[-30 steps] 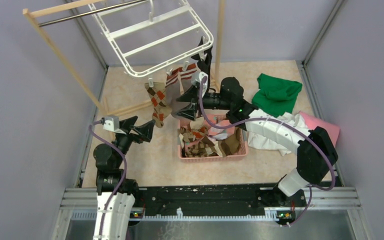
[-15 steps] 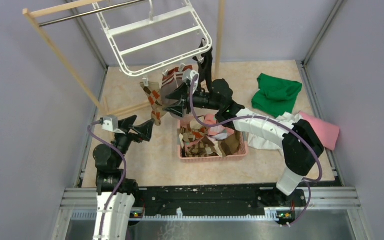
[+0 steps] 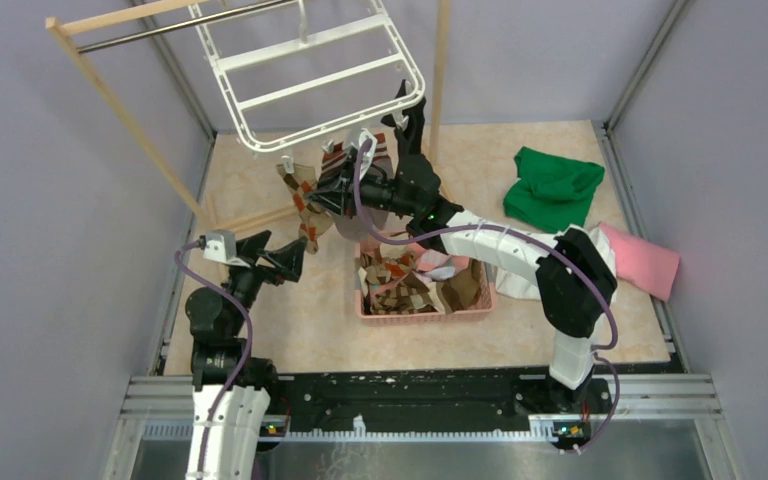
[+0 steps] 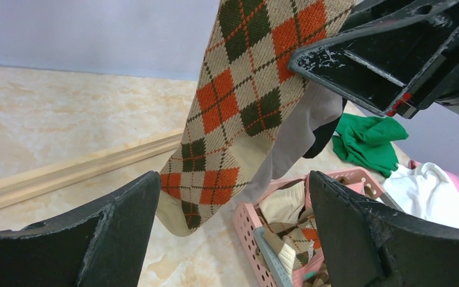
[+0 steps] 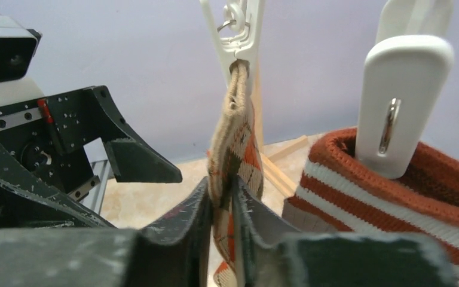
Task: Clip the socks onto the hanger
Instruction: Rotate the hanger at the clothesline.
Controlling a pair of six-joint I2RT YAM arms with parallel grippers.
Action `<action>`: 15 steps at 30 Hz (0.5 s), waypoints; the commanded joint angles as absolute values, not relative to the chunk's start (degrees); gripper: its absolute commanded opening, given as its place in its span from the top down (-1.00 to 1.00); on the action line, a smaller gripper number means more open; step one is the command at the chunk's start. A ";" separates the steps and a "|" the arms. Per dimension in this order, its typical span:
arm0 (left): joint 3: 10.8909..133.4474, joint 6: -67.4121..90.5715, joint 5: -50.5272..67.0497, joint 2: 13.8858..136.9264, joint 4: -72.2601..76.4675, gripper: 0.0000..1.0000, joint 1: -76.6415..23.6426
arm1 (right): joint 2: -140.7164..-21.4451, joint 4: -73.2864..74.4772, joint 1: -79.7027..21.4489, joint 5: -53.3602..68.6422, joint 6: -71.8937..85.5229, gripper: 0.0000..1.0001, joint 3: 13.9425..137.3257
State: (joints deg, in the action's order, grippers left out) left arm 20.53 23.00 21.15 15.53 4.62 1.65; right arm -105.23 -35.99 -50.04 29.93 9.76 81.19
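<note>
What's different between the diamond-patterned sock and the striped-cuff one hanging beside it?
The argyle sock has orange, green and cream diamonds; the striped-cuff sock has a rust cuff with white bands. The argyle sock is pinched between the jaws of the right gripper; no jaws hold the striped-cuff sock. Both hang from white clips.

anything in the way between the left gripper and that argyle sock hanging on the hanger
Nothing visible does. The left gripper is open, and only open air lies between its fingers and the argyle sock, which hangs from a white clip. The right gripper pinches the same sock higher up, above the left's line of approach.
</note>
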 commanded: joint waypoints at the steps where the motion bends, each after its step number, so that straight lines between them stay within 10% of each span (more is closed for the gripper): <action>1: 23.45 21.55 20.27 15.00 4.84 -0.98 1.49 | -103.36 -40.08 -50.65 28.70 11.01 0.76 81.64; 15: 22.61 22.68 23.06 15.25 7.92 -0.97 1.45 | -87.67 -37.27 -40.29 33.60 10.39 1.00 68.23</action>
State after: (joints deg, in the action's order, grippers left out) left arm 21.34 22.37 21.45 15.53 4.34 1.65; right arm -93.32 -36.86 -43.77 31.75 10.22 69.65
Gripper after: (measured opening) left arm 0.987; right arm 0.011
